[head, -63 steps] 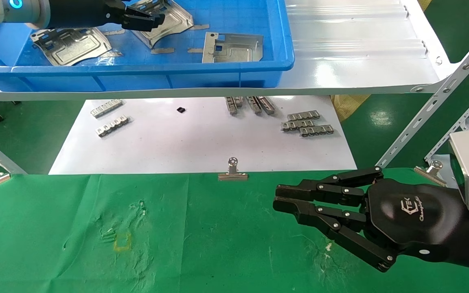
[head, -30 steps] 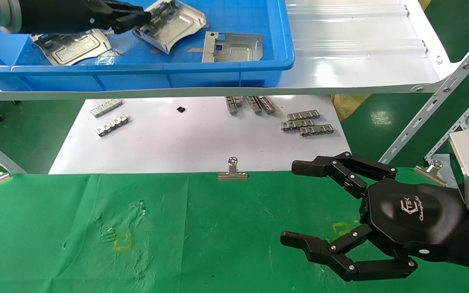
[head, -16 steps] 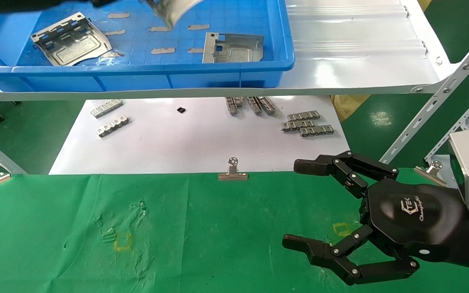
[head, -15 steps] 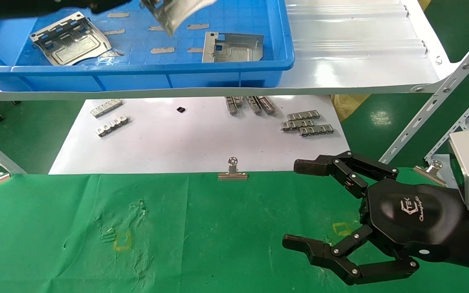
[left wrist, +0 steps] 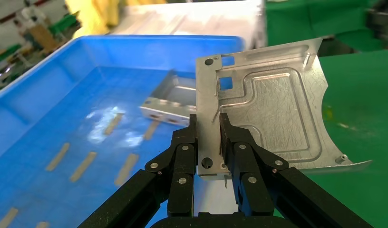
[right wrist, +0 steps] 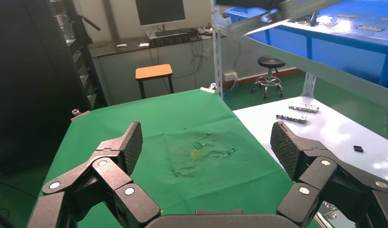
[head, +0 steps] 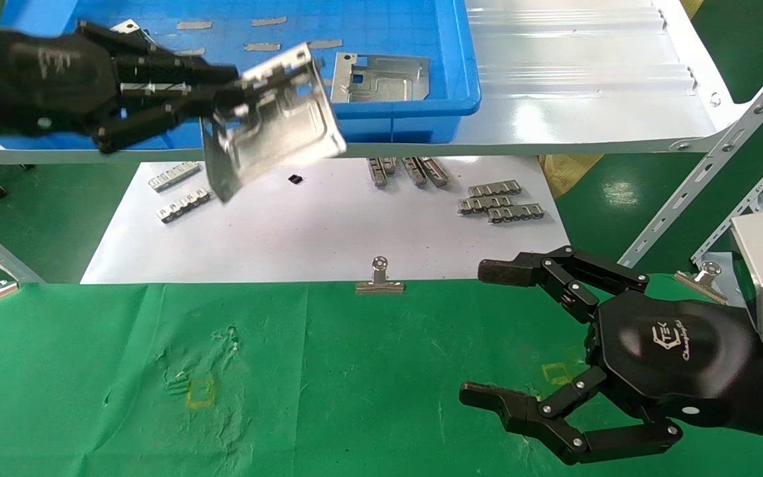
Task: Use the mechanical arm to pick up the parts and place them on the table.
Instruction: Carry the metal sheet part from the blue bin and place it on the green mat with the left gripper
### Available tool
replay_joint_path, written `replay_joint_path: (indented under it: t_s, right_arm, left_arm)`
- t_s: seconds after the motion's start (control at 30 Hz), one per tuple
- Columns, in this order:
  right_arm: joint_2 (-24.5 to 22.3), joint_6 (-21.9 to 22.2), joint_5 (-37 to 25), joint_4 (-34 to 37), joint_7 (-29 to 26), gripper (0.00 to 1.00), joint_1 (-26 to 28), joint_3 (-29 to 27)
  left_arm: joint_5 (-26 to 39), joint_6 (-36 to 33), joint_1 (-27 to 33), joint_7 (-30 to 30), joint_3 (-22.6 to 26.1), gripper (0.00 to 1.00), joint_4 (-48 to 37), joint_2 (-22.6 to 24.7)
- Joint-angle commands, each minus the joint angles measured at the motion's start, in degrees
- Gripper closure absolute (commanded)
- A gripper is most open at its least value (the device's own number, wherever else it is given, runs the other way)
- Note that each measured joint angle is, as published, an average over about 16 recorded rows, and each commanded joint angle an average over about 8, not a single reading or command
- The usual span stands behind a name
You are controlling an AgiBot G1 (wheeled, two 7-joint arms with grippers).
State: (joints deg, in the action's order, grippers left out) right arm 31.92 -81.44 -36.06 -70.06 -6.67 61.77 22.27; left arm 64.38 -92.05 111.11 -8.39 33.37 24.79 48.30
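Note:
My left gripper (head: pixel 226 106) is shut on a silver-grey stamped metal part (head: pixel 272 122) and holds it in the air, tilted, in front of the blue bin's front wall and above the white sheet. In the left wrist view my gripper (left wrist: pixel 208 135) pinches the part (left wrist: pixel 273 104) by one edge. Another part (head: pixel 379 77) lies in the blue bin (head: pixel 408 109); the corner of a further one (head: pixel 126 26) shows behind my left hand. My right gripper (head: pixel 481 334) is open and empty, high over the green table (head: pixel 328 377) at the right; in the right wrist view its fingers (right wrist: pixel 130 145) are spread wide.
The bin stands on a glossy white shelf (head: pixel 587 99). Below it a white sheet (head: pixel 328 225) carries small toothed metal strips (head: pixel 501 202). Binder clips (head: pixel 379 278) edge the green cloth. Yellow square marks (head: pixel 200 392) sit on the cloth. A slanted shelf strut (head: pixel 706 165) is at right.
My left gripper has lifted the part out of the bin and brought it toward me, past the bin's front wall. My right gripper opened about a second ago and has held still since.

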Motion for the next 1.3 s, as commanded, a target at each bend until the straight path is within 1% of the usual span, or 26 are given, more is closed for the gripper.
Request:
replay_joint_path:
  t_s: [0.03, 0.13, 0.2, 0.27, 0.37, 0.53, 0.63, 0.77, 1.0, 1.03, 1.23, 1.27, 1.3]
  right_arm:
    - [0.0, 0.0, 0.0, 0.0, 0.0, 0.0, 0.0, 0.0]
    - [0.0, 0.0, 0.0, 0.0, 0.0, 0.0, 0.0, 0.0]
    - [0.0, 0.0, 0.0, 0.0, 0.0, 0.0, 0.0, 0.0]
    - [0.0, 0.0, 0.0, 0.0, 0.0, 0.0, 0.0, 0.0]
    - [0.0, 0.0, 0.0, 0.0, 0.0, 0.0, 0.0, 0.0]
    - [0.0, 0.0, 0.0, 0.0, 0.0, 0.0, 0.0, 0.0]
    - [0.0, 0.0, 0.0, 0.0, 0.0, 0.0, 0.0, 0.0]
    - [0.0, 0.0, 0.0, 0.0, 0.0, 0.0, 0.0, 0.0]
    - [0.0, 0.0, 0.0, 0.0, 0.0, 0.0, 0.0, 0.0]
    - [0.0, 0.0, 0.0, 0.0, 0.0, 0.0, 0.0, 0.0]
    - [0.0, 0.0, 0.0, 0.0, 0.0, 0.0, 0.0, 0.0]
    - [0.0, 0.0, 0.0, 0.0, 0.0, 0.0, 0.0, 0.0]
    - [0.0, 0.0, 0.0, 0.0, 0.0, 0.0, 0.0, 0.0]
  left_arm:
    - [-3.44, -0.1, -2.84, 0.3, 0.77, 1.0, 4.77, -2.16]
    - [-8.02, 0.19, -6.86, 0.99, 3.29, 1.0, 11.53, -6.1]
    - [-9.49, 0.45, -8.83, 0.61, 5.23, 1.0, 14.71, -8.29]
    - [-9.62, 0.69, -10.1, -0.94, 7.26, 1.0, 16.78, -9.89]
    - [-8.25, 0.87, -11.09, -5.09, 10.24, 1.0, 18.1, -11.09]
    - [-5.21, 0.94, -11.65, -12.8, 15.14, 1.0, 17.26, -11.31]
    - [-3.56, 1.15, -11.53, -16.22, 17.73, 1.0, 15.42, -11.15]
    - [-1.43, 1.58, -11.11, -19.98, 20.33, 1.0, 12.32, -10.9]
    - [0.9, 2.58, -11.68, -24.81, 23.02, 0.99, 6.84, -10.12]
    - [1.19, 2.85, -11.93, -25.48, 23.28, 0.93, 6.14, -9.95]
    - [2.69, 5.82, -13.64, -28.97, 24.17, 0.18, 2.58, -8.68]
    - [2.79, 6.29, -13.92, -29.43, 24.2, 0.07, 2.12, -8.48]
    - [2.86, 6.69, -14.16, -29.86, 24.22, 0.0, 1.74, -8.3]
